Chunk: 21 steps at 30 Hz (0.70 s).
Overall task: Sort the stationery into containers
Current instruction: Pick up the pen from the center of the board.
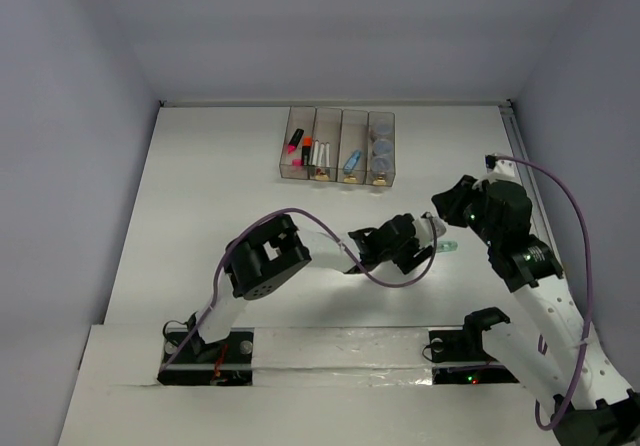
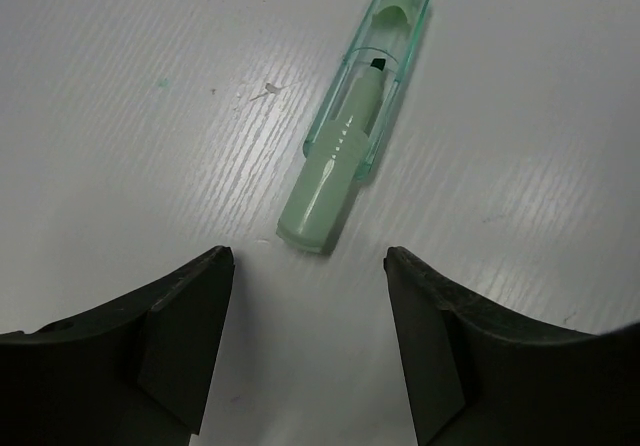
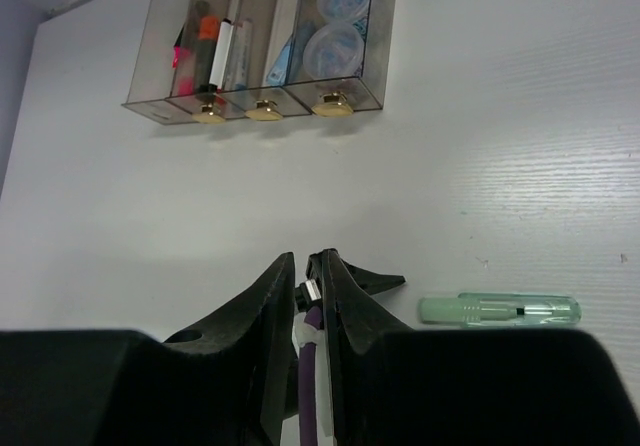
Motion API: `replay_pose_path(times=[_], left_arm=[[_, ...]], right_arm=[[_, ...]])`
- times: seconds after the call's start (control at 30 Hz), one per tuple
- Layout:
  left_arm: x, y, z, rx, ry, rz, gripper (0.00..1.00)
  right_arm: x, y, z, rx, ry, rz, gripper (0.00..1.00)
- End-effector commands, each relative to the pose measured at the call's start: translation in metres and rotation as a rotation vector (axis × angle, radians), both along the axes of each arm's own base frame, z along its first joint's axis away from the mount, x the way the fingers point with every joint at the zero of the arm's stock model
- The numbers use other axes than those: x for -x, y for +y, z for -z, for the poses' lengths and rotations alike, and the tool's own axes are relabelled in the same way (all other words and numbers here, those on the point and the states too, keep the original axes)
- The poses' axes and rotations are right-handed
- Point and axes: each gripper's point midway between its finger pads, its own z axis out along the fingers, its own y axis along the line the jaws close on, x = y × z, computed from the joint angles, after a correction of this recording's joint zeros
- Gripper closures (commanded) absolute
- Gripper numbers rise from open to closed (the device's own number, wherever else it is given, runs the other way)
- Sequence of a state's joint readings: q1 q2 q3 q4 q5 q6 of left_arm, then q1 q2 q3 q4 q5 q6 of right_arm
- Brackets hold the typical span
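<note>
A pale green marker (image 2: 350, 146) with a clear cap lies flat on the table, just ahead of my left gripper (image 2: 308, 258). That gripper is open and empty, and the marker is outside its fingers. In the top view the marker (image 1: 447, 247) lies right of the left gripper (image 1: 422, 251). My right gripper (image 3: 307, 263) hovers over the left wrist. Its jaws are shut to a thin slit with nothing in them, and the left arm's purple cable shows behind. The containers (image 1: 353, 126) hold pink (image 1: 292, 146) and orange (image 1: 307, 147) highlighters, white pens (image 1: 320, 154), a light blue marker (image 1: 352, 162) and grey-blue pots (image 1: 380, 151).
The four bins (image 3: 160, 66) stand at the back centre of the table, tan tabs facing me. The left arm's purple cable (image 1: 300, 213) loops over the middle of the table. A rail (image 1: 525, 161) runs along the table's right edge, and walls close off the back and both sides.
</note>
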<state>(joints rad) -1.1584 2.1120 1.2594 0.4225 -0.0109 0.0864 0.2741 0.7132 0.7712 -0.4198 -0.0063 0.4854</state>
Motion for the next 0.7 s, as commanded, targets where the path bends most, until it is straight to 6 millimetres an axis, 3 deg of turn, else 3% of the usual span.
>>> replay_pose_path(times=[0.0,0.3,0.4,0.53,0.67], left_arm=[[0.005,-0.017,-0.015,0.049,0.006,0.052,0.41],[0.001,-0.029,-0.017,0.051,-0.003,0.067,0.56],[0.000,-0.032,-0.017,0.046,-0.006,0.068,0.70],[-0.003,-0.031,-0.014,0.037,-0.007,0.053,0.99],[-0.009,-0.012,-0.028,0.043,-0.034,-0.026,1.00]], right_arm=[[-0.002,0.000,-0.012,0.001,-0.042,-0.010,0.77],[0.001,-0.002,-0.009,0.009,-0.036,-0.007,0.77],[0.002,-0.002,-0.009,0.009,-0.034,-0.007,0.77],[0.003,-0.003,-0.007,0.012,-0.029,-0.006,0.77],[0.006,-0.004,-0.004,0.015,-0.020,0.000,0.77]])
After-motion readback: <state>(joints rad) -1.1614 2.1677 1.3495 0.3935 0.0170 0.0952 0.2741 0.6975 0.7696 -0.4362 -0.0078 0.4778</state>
